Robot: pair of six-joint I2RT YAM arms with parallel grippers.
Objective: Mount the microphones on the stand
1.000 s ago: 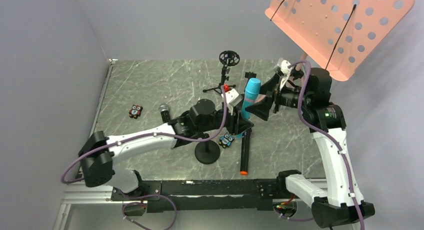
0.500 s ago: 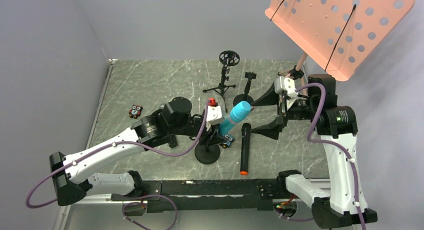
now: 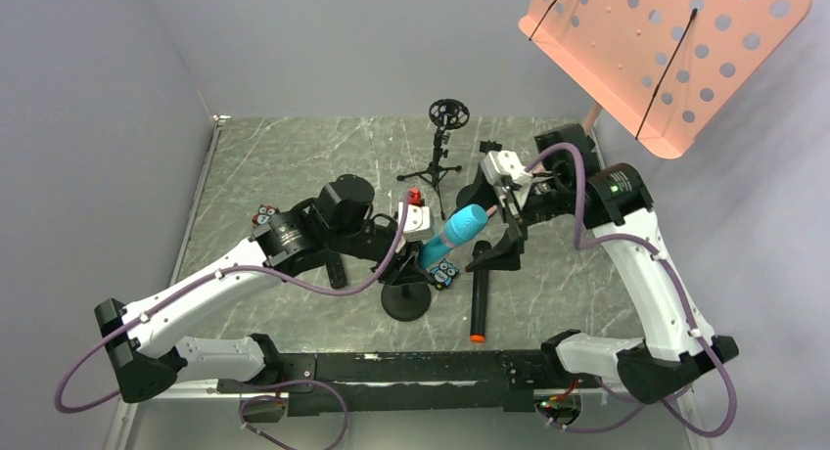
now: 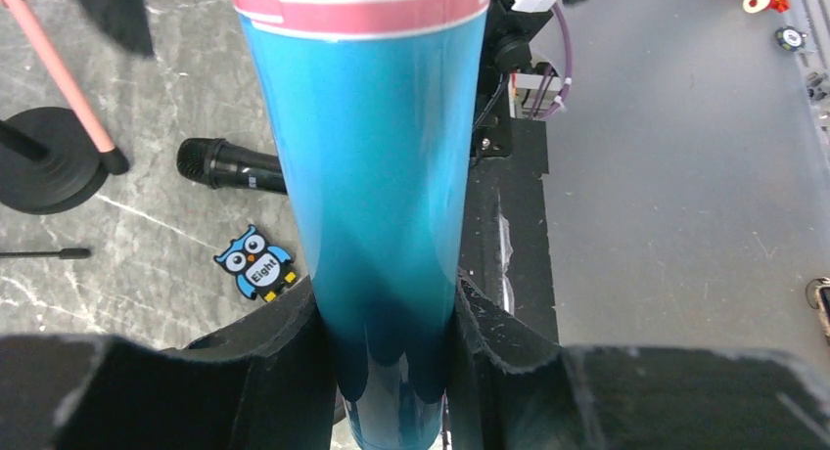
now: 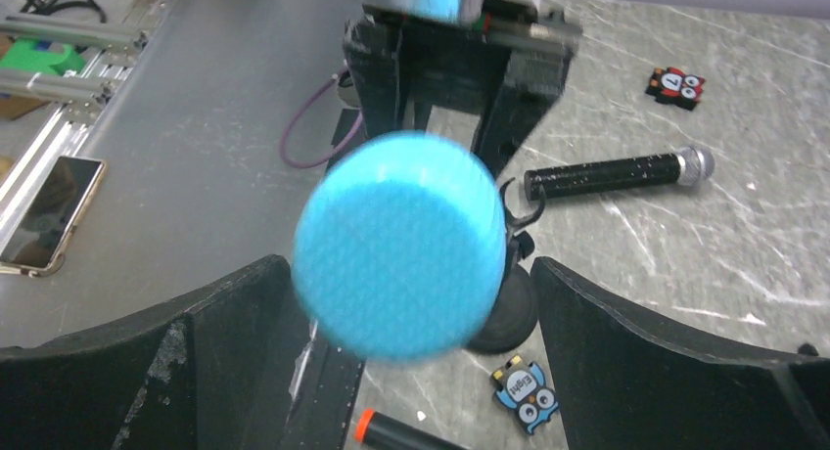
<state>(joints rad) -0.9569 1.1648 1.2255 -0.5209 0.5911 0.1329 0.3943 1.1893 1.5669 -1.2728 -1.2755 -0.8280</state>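
Note:
My left gripper (image 3: 428, 249) (image 4: 387, 323) is shut on the lower body of the light blue microphone (image 3: 455, 230) (image 4: 377, 176), holding it tilted above the table. Its round blue head (image 5: 399, 245) faces my right gripper (image 3: 499, 225) (image 5: 411, 274), which is open with the head between its fingers, apart from both. The stand (image 3: 406, 298) (image 5: 504, 313), a black round base with a clip, sits below. The black microphone with the orange end ring (image 3: 478, 295) lies beside it. The black microphone with the silver mesh head (image 5: 617, 171) lies further left, mostly under my left arm in the top view.
A small tripod stand (image 3: 440, 142) and a pink perforated music stand (image 3: 675, 49) are at the back. A blue owl figure (image 3: 445, 274) (image 4: 256, 263) (image 5: 529, 393) lies by the round base, a red one (image 5: 677, 83) at the left.
My left arm drew the blue microphone left and tipped it from upright to slanted. My right gripper turned and came slightly left to face the microphone's head.

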